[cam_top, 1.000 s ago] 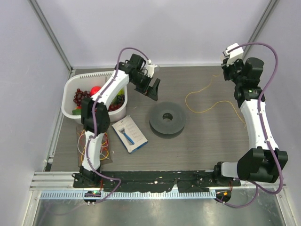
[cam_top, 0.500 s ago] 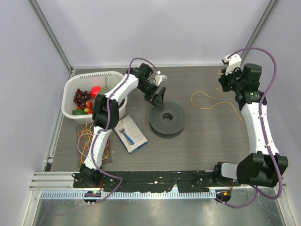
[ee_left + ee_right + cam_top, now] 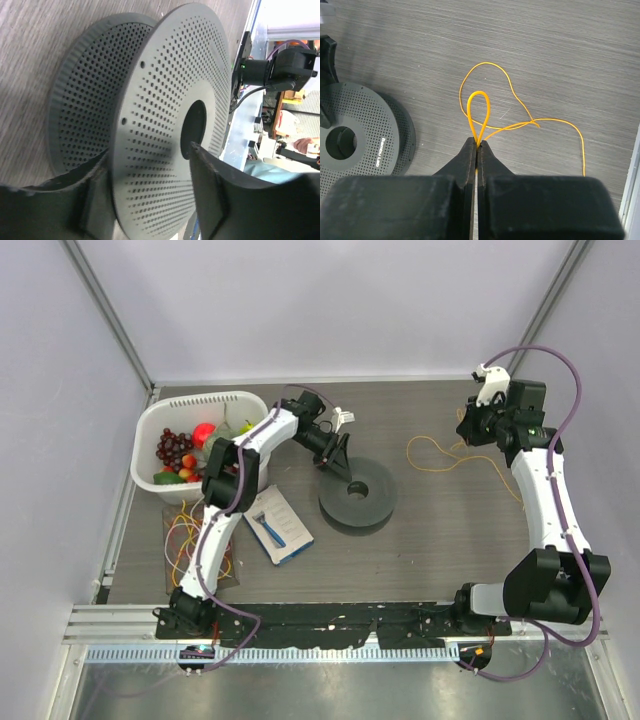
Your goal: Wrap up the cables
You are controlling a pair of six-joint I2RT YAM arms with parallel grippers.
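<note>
Now, wire (image 3: pixel 479 93) pinched in right tool (image 3: pixel 476 144), left tool (image 3: pixel 147 165) astride spool (image 3: pixel 165 95)

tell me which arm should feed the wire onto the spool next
Right: the right end effector is shut on a loop of the wire. The left end effector sits open astride the spool's top flange, so it looks better placed to steady that.

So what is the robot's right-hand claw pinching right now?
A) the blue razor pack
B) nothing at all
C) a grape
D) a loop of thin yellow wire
D: the wrist view shows the right gripper closed on a loop of the yellow wire.
</note>
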